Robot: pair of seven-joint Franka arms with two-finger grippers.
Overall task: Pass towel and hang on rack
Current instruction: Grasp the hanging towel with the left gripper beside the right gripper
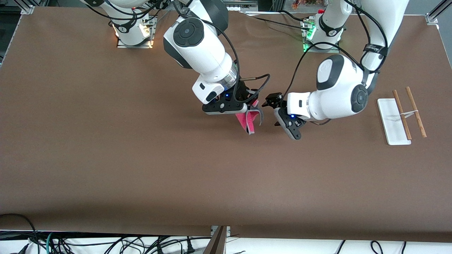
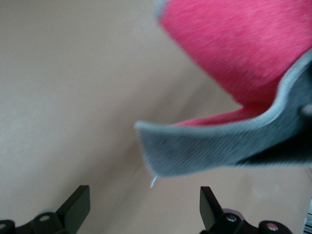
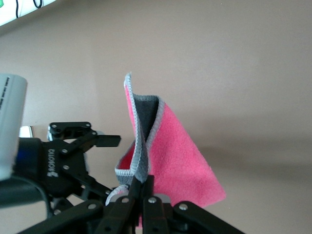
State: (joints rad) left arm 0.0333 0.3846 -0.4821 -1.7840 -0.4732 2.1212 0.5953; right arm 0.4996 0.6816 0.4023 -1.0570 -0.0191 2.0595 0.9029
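The towel [image 1: 247,121], pink-red with a grey edge, hangs folded over the middle of the table. My right gripper [image 1: 249,113] is shut on its upper edge. In the right wrist view the towel [image 3: 170,151] stands up from the closed right gripper [image 3: 146,184]. My left gripper [image 1: 274,113] is beside the towel on the left arm's side, open and a short gap from it. In the left wrist view the towel's grey edge [image 2: 209,146] lies just ahead of the open left gripper [image 2: 144,196], with nothing between the fingers. The rack [image 1: 393,123] stands upright toward the left arm's end of the table.
The rack's two wooden rods [image 1: 409,113] are held above its white base. Both arm bases stand along the table edge farthest from the front camera. Bare brown tabletop [image 1: 141,158] spreads around the grippers. Cables hang below the table edge nearest that camera.
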